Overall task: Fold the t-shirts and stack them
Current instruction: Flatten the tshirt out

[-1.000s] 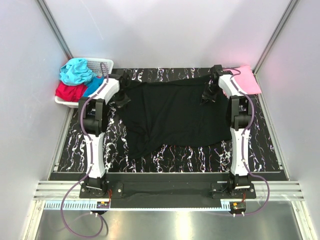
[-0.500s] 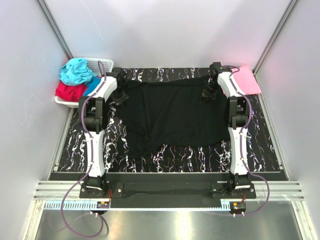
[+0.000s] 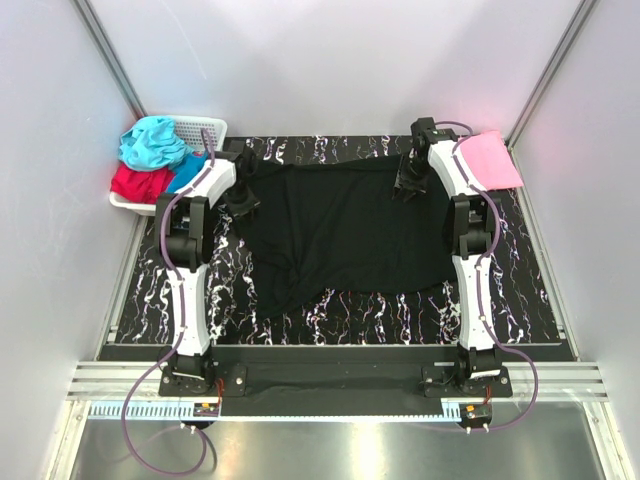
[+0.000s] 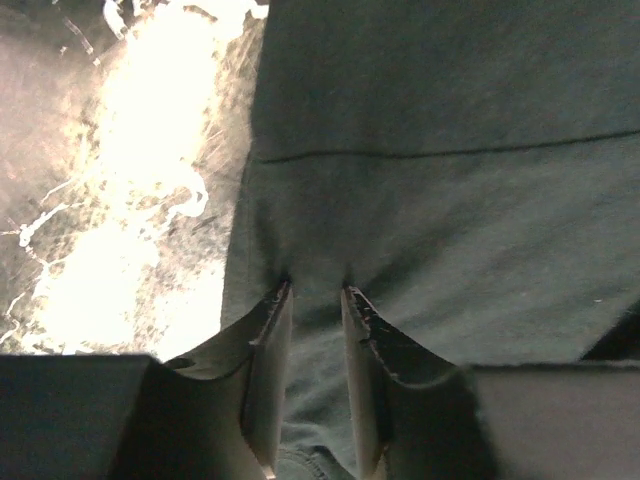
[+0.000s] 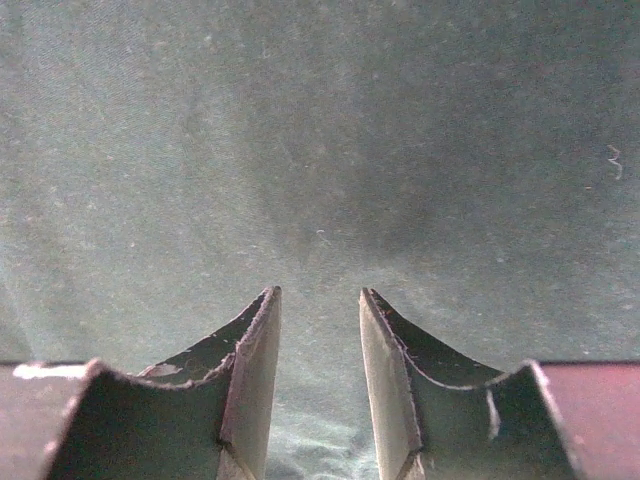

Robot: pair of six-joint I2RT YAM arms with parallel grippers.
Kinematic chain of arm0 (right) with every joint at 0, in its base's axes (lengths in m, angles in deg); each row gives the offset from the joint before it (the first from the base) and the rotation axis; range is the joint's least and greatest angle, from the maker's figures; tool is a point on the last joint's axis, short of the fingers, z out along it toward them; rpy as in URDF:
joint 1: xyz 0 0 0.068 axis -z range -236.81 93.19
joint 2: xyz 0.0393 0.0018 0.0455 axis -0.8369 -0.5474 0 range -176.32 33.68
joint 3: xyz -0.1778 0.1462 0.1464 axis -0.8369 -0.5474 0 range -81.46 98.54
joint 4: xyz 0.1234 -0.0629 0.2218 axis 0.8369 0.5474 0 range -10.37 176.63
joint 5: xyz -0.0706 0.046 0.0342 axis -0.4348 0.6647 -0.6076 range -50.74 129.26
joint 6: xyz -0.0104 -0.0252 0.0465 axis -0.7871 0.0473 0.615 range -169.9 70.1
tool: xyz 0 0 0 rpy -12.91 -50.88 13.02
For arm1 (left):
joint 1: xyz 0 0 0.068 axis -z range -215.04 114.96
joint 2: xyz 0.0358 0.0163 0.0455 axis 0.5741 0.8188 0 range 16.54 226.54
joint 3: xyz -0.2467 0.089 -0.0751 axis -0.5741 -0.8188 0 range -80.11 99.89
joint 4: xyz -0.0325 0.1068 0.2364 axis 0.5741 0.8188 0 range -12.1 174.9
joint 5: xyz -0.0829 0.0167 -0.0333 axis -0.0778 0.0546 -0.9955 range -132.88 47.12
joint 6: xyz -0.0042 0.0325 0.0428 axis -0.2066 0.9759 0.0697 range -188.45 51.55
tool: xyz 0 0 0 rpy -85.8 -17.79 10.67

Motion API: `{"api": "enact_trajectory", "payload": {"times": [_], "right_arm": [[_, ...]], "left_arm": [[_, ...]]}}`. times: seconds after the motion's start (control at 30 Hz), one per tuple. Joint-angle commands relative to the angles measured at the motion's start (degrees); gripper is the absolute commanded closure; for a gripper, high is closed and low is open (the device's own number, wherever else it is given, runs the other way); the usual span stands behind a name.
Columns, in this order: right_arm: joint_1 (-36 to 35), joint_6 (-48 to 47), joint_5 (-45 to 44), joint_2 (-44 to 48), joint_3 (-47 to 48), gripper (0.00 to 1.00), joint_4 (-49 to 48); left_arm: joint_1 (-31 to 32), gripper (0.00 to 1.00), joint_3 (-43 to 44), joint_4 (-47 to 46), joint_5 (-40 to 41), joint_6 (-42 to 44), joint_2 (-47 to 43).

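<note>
A large black t-shirt (image 3: 340,230) lies spread across the middle of the marbled table, its lower left part bunched. My left gripper (image 3: 242,196) sits low on its back left edge; in the left wrist view its jaws (image 4: 315,292) stand slightly apart with loose black cloth (image 4: 450,120) lying in the gap. On the shirt's back right corner my right gripper (image 3: 408,180) is open, and the right wrist view shows its jaws (image 5: 320,292) parted just above flat cloth (image 5: 320,150). A folded pink t-shirt (image 3: 488,160) rests at the back right.
A white lattice basket (image 3: 205,128) stands at the back left corner, holding teal (image 3: 152,142), red (image 3: 138,183) and blue (image 3: 185,172) t-shirts. Grey walls close in the table on three sides. Bare marbled table (image 3: 370,305) shows in front of the black shirt.
Both grippers have opened and let go of the black t-shirt's back edge. The right gripper has shifted a little toward the back and left; the left one has barely moved.
</note>
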Motion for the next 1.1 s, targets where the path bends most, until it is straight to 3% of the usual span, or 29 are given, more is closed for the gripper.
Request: {"api": "enact_trajectory", "payload": {"times": [0.0, 0.37, 1.07], "right_arm": [[-0.6, -1.2, -2.8, 3.2, 1.8, 0.55, 0.5], [-2.0, -0.9, -4.3, 3.0, 1.4, 0.54, -0.1], [-2.0, -1.6, -1.9, 1.9, -0.5, 0.50, 0.5]], "left_arm": [[0.0, 0.67, -1.3, -1.6, -0.1, 1.4, -4.1], [5.6, 0.62, 0.5, -4.1, 0.5, 8.4, -8.2], [5.7, 0.64, -1.6, -1.5, -5.1, 4.9, -0.8]]}}
